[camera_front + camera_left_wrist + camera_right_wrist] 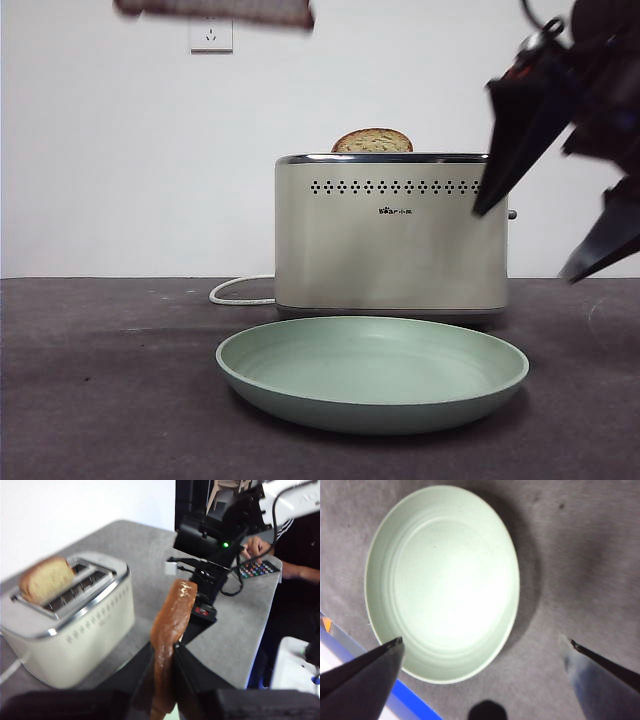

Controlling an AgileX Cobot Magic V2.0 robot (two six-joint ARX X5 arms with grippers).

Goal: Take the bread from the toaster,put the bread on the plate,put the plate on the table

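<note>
My left gripper (162, 652) is shut on the bread (171, 625), a brown-crusted slice seen edge-on, and holds it high in the air beside the toaster (75, 625). In the front view the bread (215, 10) shows as a brown blur at the top edge, up and left of the cream toaster (390, 240). The mint-green plate (372, 372) lies empty on the table (100, 400) in front of the toaster. My right gripper (525, 245) hangs open at the toaster's right end. In the right wrist view it (485, 641) is open above the plate (442, 580).
A second, smaller slice (372, 141) stands in a toaster slot and also shows in the left wrist view (45, 578). A white cord (240, 290) runs from the toaster's left. A person with a control box (256, 569) sits past the table's far edge.
</note>
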